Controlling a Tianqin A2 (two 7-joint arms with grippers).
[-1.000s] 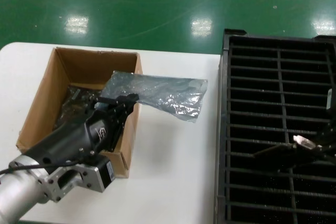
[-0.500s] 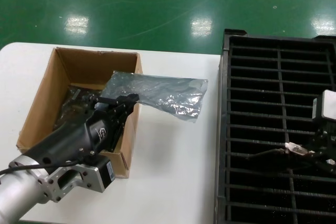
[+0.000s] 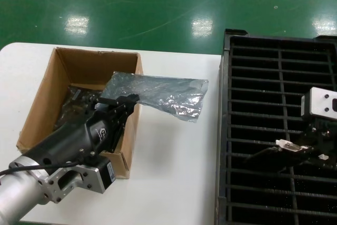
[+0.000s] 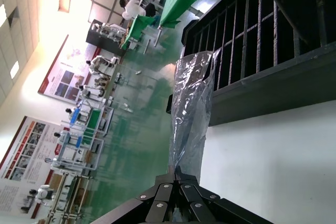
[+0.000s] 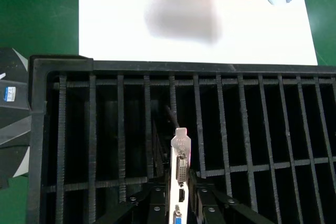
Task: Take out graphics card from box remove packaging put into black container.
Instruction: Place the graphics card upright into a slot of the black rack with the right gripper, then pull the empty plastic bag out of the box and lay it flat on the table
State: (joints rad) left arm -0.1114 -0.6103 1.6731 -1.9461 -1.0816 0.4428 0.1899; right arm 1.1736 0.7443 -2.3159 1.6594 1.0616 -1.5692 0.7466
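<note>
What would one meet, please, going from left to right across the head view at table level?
The box → left gripper, shut on the packaging that sticks out to the right → bare white table → black container → right gripper holding the graphics card over its slots.

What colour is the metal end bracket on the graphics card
Silver, on the graphics card held by the right gripper over the black container; clearest in the right wrist view.

Bare bench (image 3: 174, 172) open between box (image 3: 50, 96) and black container (image 3: 224, 130). Packaging (image 3: 163, 94) jutting over box's wall above that gap. Container slots narrow, walled by thin ribs (image 5: 220, 124); graphics card (image 5: 180, 163) held above the slots.
</note>
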